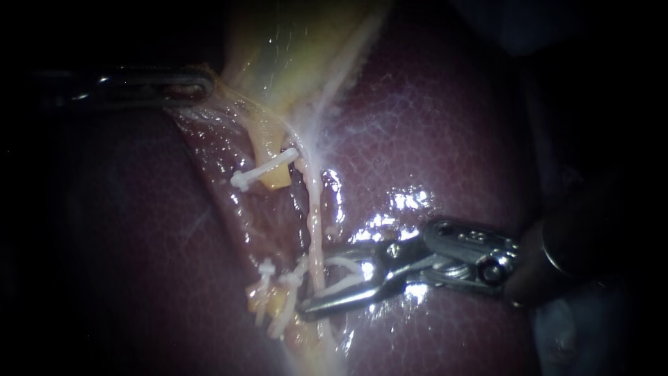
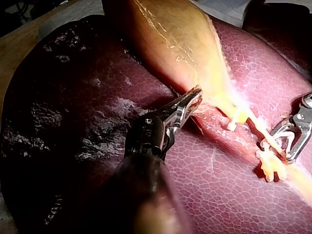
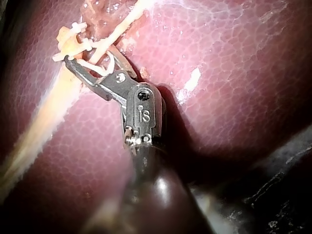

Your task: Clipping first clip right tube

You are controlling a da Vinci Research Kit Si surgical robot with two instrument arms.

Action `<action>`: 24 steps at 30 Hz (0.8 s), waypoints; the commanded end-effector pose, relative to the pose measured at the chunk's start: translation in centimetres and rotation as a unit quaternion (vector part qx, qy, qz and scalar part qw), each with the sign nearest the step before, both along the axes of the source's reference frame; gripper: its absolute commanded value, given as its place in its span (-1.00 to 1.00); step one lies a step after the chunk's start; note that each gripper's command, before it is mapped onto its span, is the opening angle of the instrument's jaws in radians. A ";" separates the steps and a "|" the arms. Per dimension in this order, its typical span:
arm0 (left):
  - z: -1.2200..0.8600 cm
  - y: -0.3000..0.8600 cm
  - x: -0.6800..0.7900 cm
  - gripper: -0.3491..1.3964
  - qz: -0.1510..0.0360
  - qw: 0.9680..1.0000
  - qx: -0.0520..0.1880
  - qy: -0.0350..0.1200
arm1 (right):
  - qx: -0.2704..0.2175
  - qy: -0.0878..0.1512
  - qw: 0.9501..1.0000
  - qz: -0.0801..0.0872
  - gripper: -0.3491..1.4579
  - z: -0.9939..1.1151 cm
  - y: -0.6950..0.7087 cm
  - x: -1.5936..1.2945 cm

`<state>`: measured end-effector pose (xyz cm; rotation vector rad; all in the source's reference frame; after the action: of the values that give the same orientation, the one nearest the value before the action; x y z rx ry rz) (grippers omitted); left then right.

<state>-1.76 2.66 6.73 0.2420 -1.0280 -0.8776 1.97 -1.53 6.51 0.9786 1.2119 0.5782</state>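
Liver (image 1: 445, 125), dark red and wet, fills most of the endoscope view and bears everything else. Pale yellow gallbladder (image 1: 292, 49) lies at the upper middle and narrows downward into a raw, glistening groove in the liver.

My left instrument (image 1: 202, 85) comes in level from the left. Its pincer (image 2: 191, 99) is closed flat, both jaws pressed on the fringe of tissue at the gallbladder's narrow end, and the left wrist view shows that grip plainly.

My right instrument (image 1: 309, 285) comes in from the right, low over the liver. Its pincer (image 3: 87, 57) stands wide apart in a V, and a loaded clip (image 1: 346, 263), white and itself spread open, is seated against both jaws. The jaws reach to either side of the right tube (image 1: 314, 223), a thin pale strand that runs down the groove from the gallbladder's narrow end. The strand passes between the two jaw tips and inside the spread clip.

Just beside it lies the left tube (image 1: 268, 146), shorter and yellower. A white closed clip (image 1: 264, 169) sits slantwise across it. Lower in the groove, next to the right pincer's tips, lower clips (image 1: 266, 271) sit bunched on a yellowish stub. How many there are I cannot tell.
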 end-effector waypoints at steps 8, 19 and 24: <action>0.00 0.00 0.00 -1.00 -0.001 1.000 0.000 0.001 | 0.021 0.032 0.999 -0.002 -0.06 -0.26 -0.01 0.02; 0.01 0.00 0.00 -1.00 0.000 1.000 0.000 0.002 | 0.041 0.063 0.997 0.003 -0.06 -0.69 -0.07 0.12; 0.01 0.00 0.00 -1.00 0.000 1.000 0.000 0.002 | 0.045 0.067 0.997 0.001 -0.06 -0.71 -0.09 0.15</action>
<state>-1.75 2.66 6.73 0.2410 -1.0248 -0.8778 2.11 -1.61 5.80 1.1067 1.3168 0.5806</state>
